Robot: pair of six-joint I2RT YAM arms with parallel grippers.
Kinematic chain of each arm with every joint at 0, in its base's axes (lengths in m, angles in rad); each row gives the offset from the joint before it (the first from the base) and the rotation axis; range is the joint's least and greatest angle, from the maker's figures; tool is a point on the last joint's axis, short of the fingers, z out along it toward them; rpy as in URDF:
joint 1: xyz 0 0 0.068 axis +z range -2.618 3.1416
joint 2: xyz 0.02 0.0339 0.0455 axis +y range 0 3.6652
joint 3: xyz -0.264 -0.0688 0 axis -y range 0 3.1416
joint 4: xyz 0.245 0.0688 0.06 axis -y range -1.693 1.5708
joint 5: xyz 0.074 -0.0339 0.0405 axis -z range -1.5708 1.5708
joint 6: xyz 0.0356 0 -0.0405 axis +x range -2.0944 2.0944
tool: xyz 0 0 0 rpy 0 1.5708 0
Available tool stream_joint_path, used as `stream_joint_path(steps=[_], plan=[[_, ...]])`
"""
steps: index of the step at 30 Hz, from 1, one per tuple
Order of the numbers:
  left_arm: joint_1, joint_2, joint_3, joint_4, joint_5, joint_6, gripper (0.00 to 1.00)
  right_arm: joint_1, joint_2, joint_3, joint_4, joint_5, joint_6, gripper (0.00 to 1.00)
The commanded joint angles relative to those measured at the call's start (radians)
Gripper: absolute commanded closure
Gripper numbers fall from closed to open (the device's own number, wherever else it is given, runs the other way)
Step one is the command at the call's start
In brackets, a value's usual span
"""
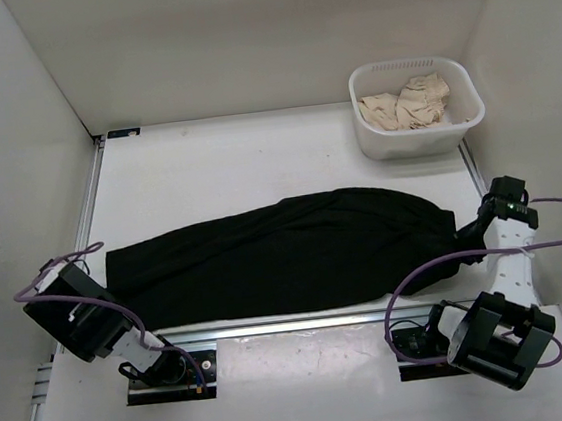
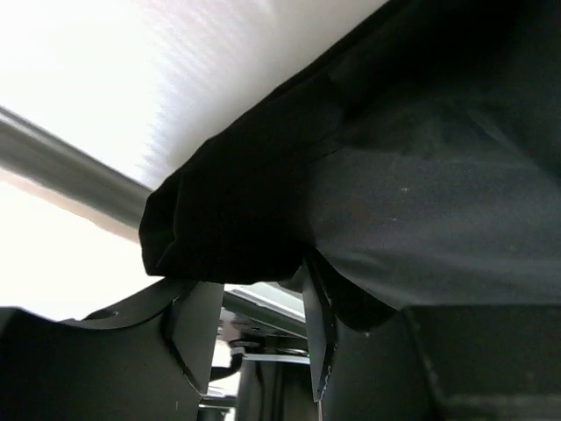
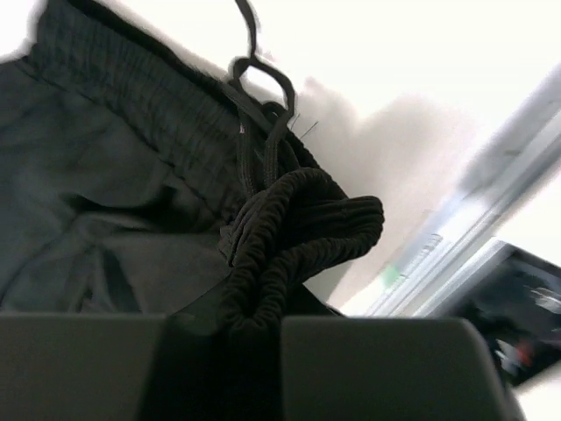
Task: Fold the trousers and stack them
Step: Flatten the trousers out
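The black trousers (image 1: 286,255) lie spread lengthwise across the table, leg ends at the left and waist at the right. My left gripper (image 2: 259,338) is open at the leg hem (image 2: 228,219). The cloth lies over its right fingertip and the gap between the jaws is empty. In the top view the left gripper (image 1: 109,294) sits at the trousers' left end, hard to make out. My right gripper (image 3: 223,351) is shut on the bunched ribbed waistband (image 3: 298,219), with the drawstring (image 3: 259,79) trailing beyond. In the top view the right gripper (image 1: 464,233) is at the waist end.
A white basket (image 1: 415,141) holding beige cloth (image 1: 408,102) stands at the back right. A metal rail (image 1: 303,321) runs along the table's near edge, just below the trousers. White walls enclose the table on three sides.
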Motion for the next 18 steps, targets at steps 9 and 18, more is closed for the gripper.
stream_joint_path(steps=[9,18], plan=[[0.016,-0.100,0.138,0.031,-0.094,0.002,0.30,-0.014,-0.072,0.173,-0.268,0.370,0.072,0.01],[-0.038,-0.015,0.392,-0.085,0.000,0.002,0.20,0.004,-0.064,0.497,-0.371,0.522,0.177,0.01]])
